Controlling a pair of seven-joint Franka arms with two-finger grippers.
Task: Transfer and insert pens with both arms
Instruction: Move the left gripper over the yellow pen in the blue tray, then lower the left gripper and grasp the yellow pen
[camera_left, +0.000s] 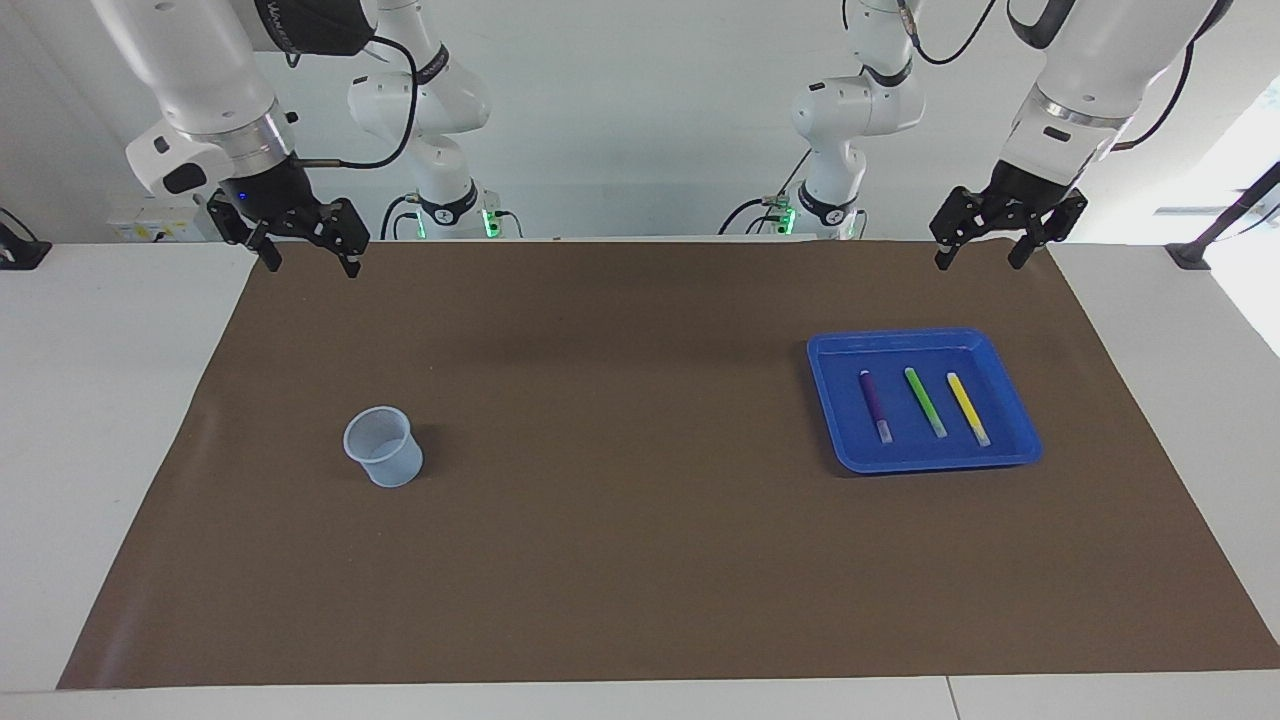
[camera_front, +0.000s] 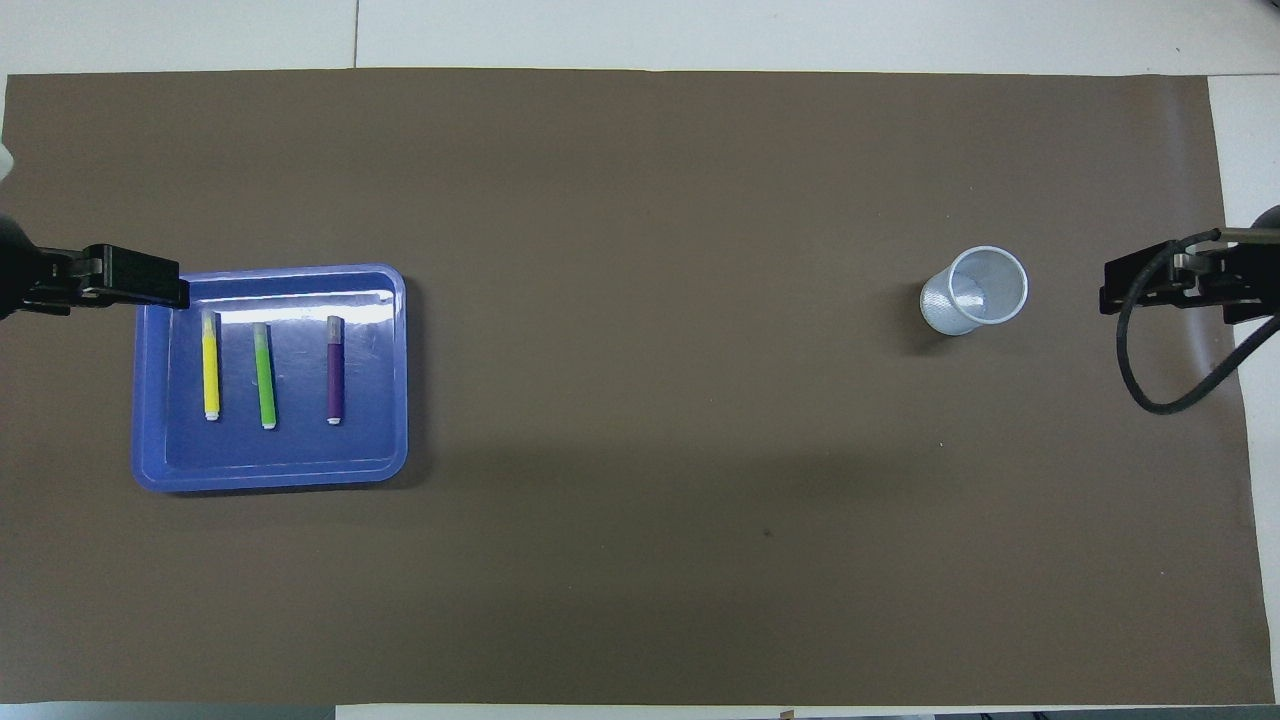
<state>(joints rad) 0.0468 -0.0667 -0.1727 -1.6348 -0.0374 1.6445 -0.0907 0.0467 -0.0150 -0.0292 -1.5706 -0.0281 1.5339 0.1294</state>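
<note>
The left gripper (camera_left: 976, 246), open and empty, hangs high by the brown mat's left end near the shallow blue plastic tray (camera_left: 826, 400); the right gripper (camera_left: 309, 254), likewise open, waits high by the mat's right end. The purple marker pen (camera_left: 873, 404), green marker pen (camera_left: 925, 401) and yellow marker pen (camera_left: 967, 407) all lie in the tray; the pale translucent cup (camera_left: 382, 446) holds nothing. Every transfer remains.

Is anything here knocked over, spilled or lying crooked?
Nothing stands out. The three pens lie side by side in the blue tray, and the cup stands upright on the brown mat.
</note>
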